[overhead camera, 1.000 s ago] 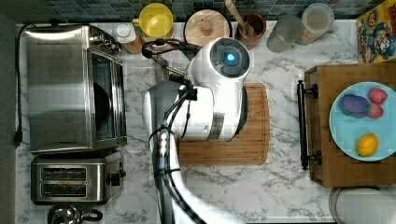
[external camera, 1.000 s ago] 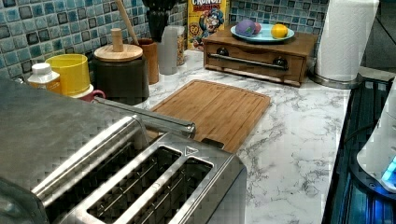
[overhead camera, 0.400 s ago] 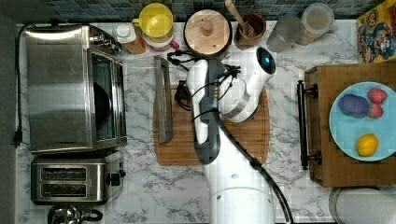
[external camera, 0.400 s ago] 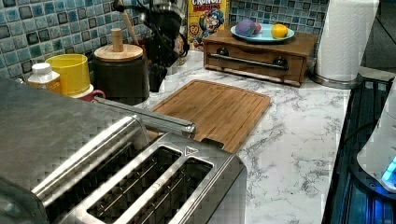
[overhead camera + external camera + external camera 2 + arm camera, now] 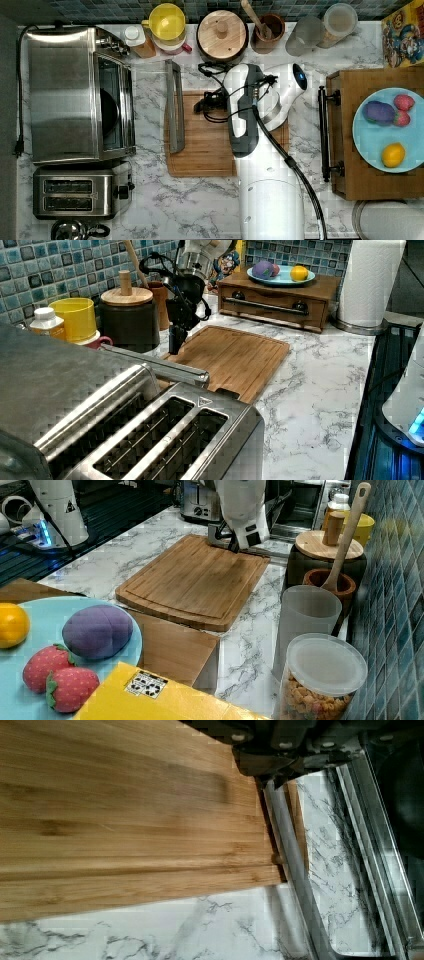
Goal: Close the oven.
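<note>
Oven point(image 5: 65, 95) sits at the top view's left on the marble counter point(image 5: 200, 200), door point(image 5: 150, 107) dropped open flat, bar handle point(image 5: 174, 106) lying over the cutting board's point(image 5: 205, 150) edge. Gripper point(image 5: 176, 340) hangs over the board's corner just beside the handle; its fingers are almost together. Toaster point(image 5: 75, 192) is next to the oven.

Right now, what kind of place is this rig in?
Likely a kitchen counter, real or mock: marble-look worktop, tiled backsplash, an oven with its door down, a toaster and a cutting board.
</note>
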